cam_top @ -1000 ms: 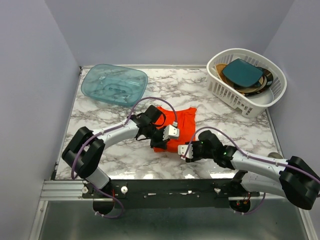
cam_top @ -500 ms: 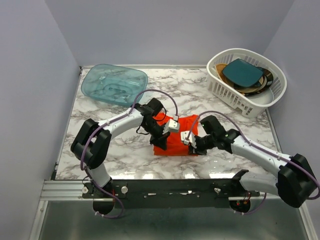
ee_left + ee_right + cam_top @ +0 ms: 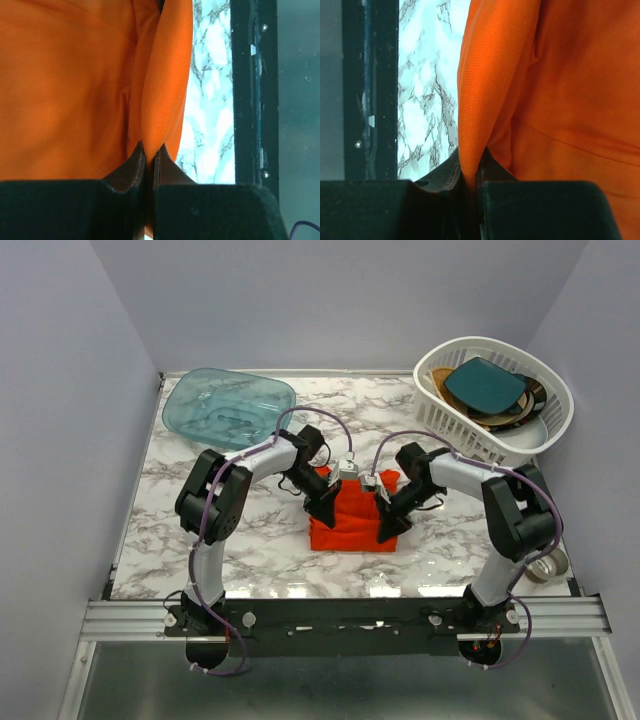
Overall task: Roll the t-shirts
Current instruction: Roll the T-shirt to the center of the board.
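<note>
Item: t-shirt (image 3: 352,525), both side folds pinched.
Your left gripper (image 3: 148,150) and right gripper (image 3: 470,159) each nip a fold of the red-orange cloth, jaws nearly together on it. It lies bunched, nearer you than the teal tub (image 3: 228,407) and to its right. Step, as judged: starting the roll; next, turn both edges over evenly.

Plain lilac walls (image 3: 330,300) enclose a white grey-veined marble table (image 3: 270,558).

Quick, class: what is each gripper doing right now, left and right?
Left gripper: closed, jaws pinching a fold of the red-orange t-shirt.
Right gripper: closed, jaws pinching another fold of the same shirt.
</note>
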